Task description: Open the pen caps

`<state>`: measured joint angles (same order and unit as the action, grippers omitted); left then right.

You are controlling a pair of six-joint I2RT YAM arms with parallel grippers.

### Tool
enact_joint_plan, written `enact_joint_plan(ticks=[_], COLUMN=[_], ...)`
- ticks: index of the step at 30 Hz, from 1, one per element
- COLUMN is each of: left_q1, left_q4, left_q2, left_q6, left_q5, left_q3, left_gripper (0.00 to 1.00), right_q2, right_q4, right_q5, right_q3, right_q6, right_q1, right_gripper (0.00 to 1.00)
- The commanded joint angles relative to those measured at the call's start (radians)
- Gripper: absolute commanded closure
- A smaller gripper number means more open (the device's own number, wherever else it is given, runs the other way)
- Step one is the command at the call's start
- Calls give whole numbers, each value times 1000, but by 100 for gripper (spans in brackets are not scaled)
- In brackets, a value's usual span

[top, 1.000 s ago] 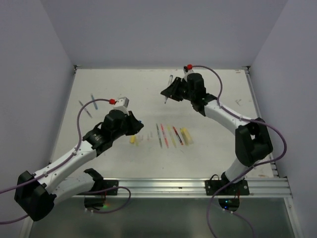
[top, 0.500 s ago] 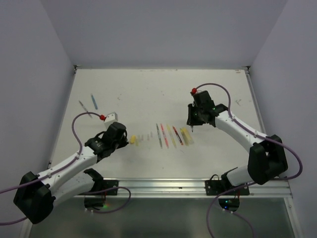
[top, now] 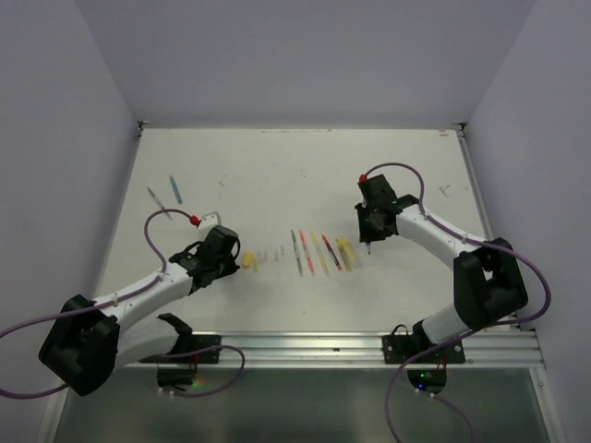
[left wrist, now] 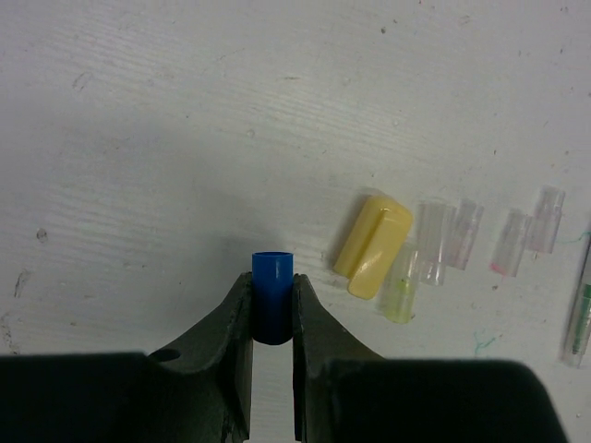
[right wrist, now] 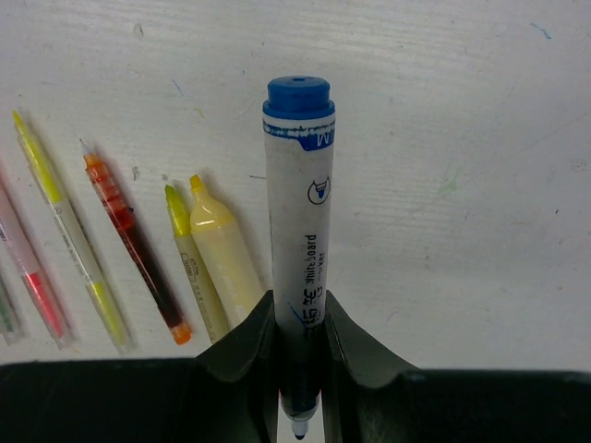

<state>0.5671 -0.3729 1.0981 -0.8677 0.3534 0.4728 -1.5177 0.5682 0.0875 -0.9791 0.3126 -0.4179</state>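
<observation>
My left gripper (left wrist: 272,312) is shut on a short blue pen cap (left wrist: 272,286), held low over the table just left of the loose caps. A yellow cap (left wrist: 372,245) and several clear caps (left wrist: 431,242) lie to its right. In the top view the left gripper (top: 233,261) sits beside the yellow cap (top: 247,261). My right gripper (right wrist: 300,323) is shut on a white whiteboard marker (right wrist: 300,203) with a blue end and its bare tip showing. In the top view the right gripper (top: 369,240) is just right of the row of pens (top: 319,251).
Uncapped pens lie left of the marker in the right wrist view: a fat yellow highlighter (right wrist: 226,254), a thin yellow one (right wrist: 189,263), a red pen (right wrist: 134,245). A blue pen (top: 174,189) and a grey pen (top: 155,197) lie at the back left.
My right arm has brought the marker from the back of the table down to the right end of the pen row. My left arm has drawn back and lowered beside the loose caps.
</observation>
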Motion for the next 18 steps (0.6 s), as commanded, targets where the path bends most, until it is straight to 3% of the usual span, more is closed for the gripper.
enact_joint_plan(ticks=[1, 7, 18], left_q1=[-16, -18, -33], left_q4=[113, 131, 155], left_q2=[23, 63, 68], left_q6=[33, 42, 29], left_q5=[-31, -59, -65], left_q3=[3, 10, -26], left_gripper=[94, 81, 70], right_q2=[-2, -16, -71], right_q4=[-13, -18, -2], right_q5=[15, -3, -71], right_q3=[5, 10, 5], right_q6=[-18, -20, -32], right_q1=[5, 10, 10], right_gripper=[98, 98, 95])
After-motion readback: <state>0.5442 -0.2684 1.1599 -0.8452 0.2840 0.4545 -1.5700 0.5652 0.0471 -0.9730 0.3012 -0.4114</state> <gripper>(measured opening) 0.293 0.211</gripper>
